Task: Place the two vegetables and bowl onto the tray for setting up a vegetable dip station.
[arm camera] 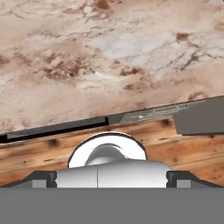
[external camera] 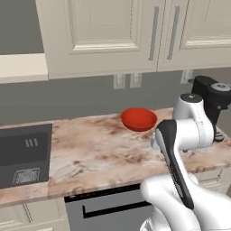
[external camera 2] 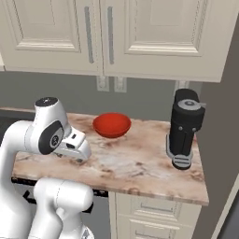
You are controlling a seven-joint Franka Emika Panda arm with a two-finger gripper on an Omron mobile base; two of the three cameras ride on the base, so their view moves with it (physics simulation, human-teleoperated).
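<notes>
**Jaws spread, bowl sitting at back of counter**

Gripper (external camera 2: pixel 77 150) is hanging low over the front part of the marble counter (external camera 2: pixel 140 163), jaws spread wide and holding nothing. In the hand view it's looking down across the counter's front edge. Further back, the red bowl (external camera 2: pixel 111 124) is sitting upright on the counter near the wall. Black coffee grinder (external camera 2: pixel 185 127) is standing well to the bowl's right.

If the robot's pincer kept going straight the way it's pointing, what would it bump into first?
Most likely the marble countertop. The hand view looks down at the bare stone near its front edge, with nothing between. The pincer stands open, and the red bowl sits off to the side, out of that line. Depth is hard to judge.
</notes>
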